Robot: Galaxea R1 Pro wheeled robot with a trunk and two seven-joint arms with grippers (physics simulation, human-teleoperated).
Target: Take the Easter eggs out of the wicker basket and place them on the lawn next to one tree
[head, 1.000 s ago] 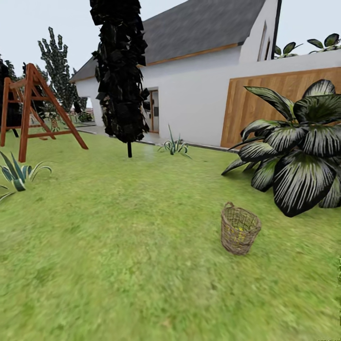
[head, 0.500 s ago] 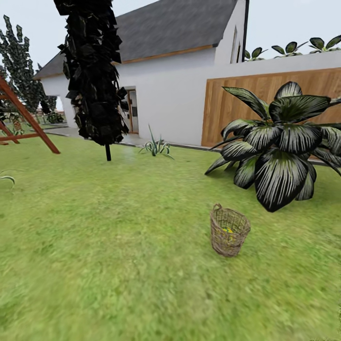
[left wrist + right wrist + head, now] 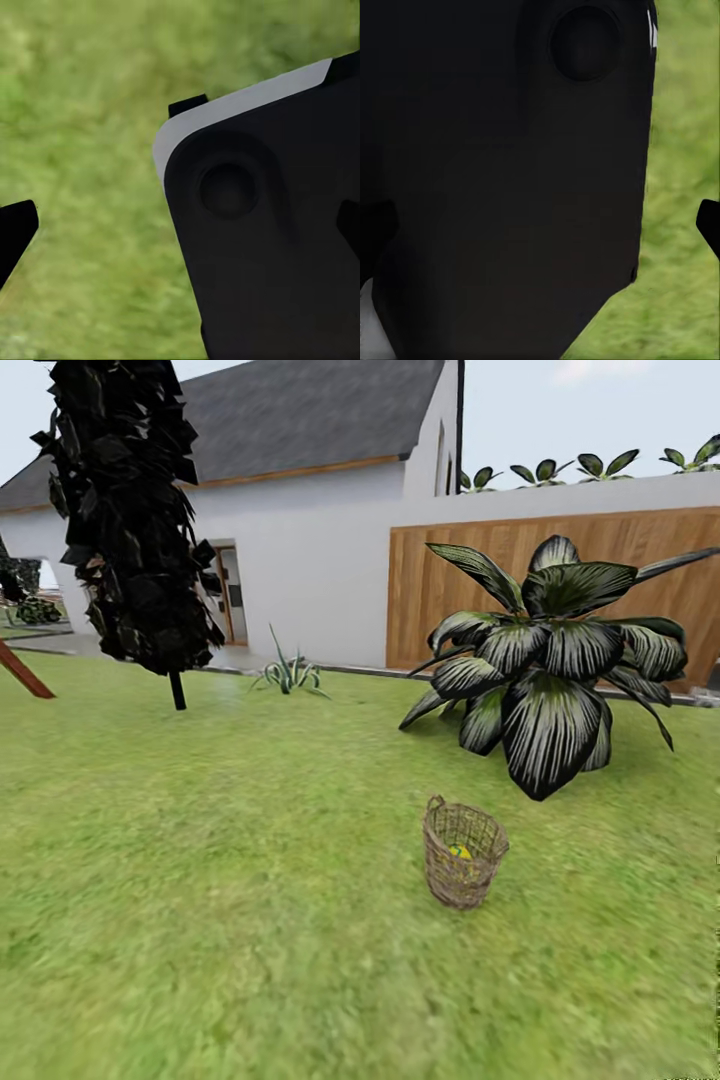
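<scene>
Lawn [image 3: 250, 860] holds wicker basket [image 3: 463, 855], egg [image 3: 459, 851] inside.

Flat, even daylight, no hard shadows, the lawn [image 3: 250, 920] smeared soft up close (both wrist views blurrier)

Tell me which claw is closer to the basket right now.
Right, probably. The basket stands on the grass well ahead, slightly right of the head view's middle. The left claw and right claw both hang over grass beside dark robot parts, far from it.
</scene>
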